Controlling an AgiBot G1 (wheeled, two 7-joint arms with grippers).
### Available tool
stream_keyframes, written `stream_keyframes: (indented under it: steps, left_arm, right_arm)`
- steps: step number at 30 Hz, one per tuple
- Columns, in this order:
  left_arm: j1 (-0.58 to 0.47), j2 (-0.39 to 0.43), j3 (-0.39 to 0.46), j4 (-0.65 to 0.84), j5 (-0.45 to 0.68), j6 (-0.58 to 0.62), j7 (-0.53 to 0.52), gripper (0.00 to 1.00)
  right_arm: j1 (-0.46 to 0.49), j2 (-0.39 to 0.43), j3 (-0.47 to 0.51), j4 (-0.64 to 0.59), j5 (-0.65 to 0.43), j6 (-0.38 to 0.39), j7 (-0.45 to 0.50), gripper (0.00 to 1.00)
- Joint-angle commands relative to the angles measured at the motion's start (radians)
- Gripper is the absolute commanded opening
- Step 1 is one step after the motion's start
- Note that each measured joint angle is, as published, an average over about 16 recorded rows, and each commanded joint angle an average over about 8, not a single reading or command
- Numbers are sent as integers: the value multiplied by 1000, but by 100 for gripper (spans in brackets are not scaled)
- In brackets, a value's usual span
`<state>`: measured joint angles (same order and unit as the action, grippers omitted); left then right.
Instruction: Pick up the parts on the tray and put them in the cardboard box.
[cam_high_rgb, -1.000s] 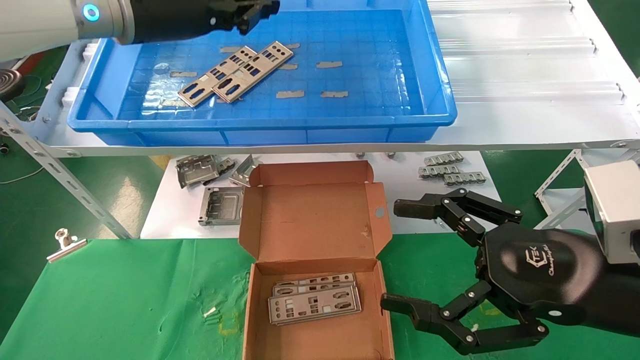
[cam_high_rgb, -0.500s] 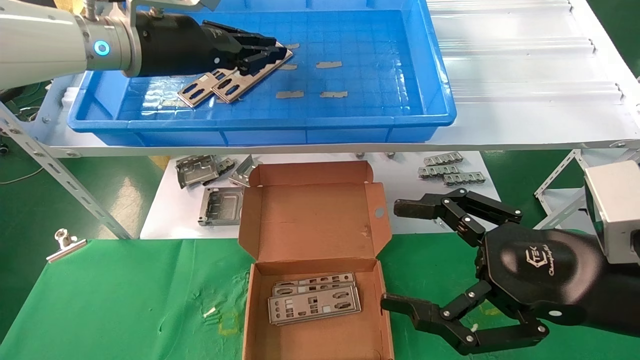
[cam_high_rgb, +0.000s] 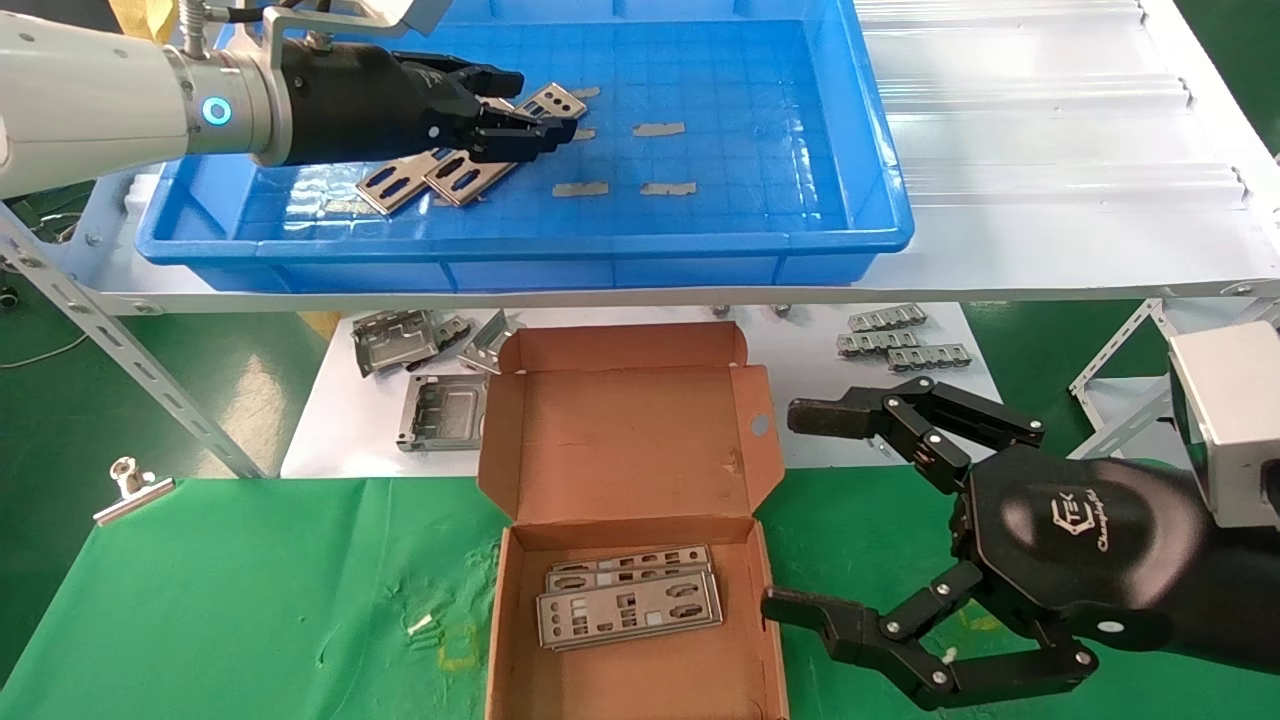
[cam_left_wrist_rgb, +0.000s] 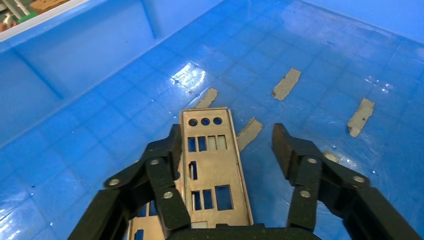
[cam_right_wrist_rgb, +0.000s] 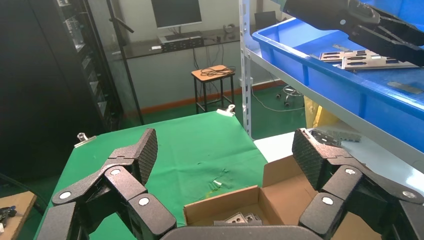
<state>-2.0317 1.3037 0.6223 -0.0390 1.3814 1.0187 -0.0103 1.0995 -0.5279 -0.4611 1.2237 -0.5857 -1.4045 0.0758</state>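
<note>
The left gripper is down inside the blue tray with its fingers spread, straddling the far end of the upper of two punched metal plates that lie side by side, one partly overlapping the other, in the tray's left half. In the left wrist view one finger sits at the plate's long edge, possibly touching it, while the other finger stands off over bare tray floor — nothing is clasped yet. To do this pick well, the gripper probably wants to shift until the plate is centred between the pads, then close across the narrow width so both edges are caught squarely; a thin flat sheet on a grid floor is likely to slide or tip rather than lift, so a slow close, low to the floor, seems wise, and the neighbouring plate should not be dragged along. Small grey tape strips lie just beyond and are best left alone. The cardboard box waits open on the green cloth below the shelf, holding a stack of plates already. The right gripper hangs idle beside the box, fingers wide apart.
</note>
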Motion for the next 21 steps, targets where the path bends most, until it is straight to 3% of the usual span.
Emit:
stream_keyframes:
  steps: [1,3,4,11,12,21]
  left_arm:
    - [0,1,1,0,1,-4,3,100]
    - [-1,4,5,3,7,-8,1,99]
    - [-1,6,7,4,9,-11,0,93]
    - [3,20,15,9,21,-35,-8,8]
    - [4,22,15,8,22,-39,-9,2]
    - [20,33,18,-2,24,-79,-18,0]
  right_arm:
    - [0,0,0,0,0,0,0,100]
    - [0,0,0,0,0,0,0,100]
    - [0,0,0,0,0,0,0,100]
    - [0,0,0,0,0,0,0,100]
    - [0,0,0,0,0,0,0,100]
    - [0,0,0,0,0,0,0,100]
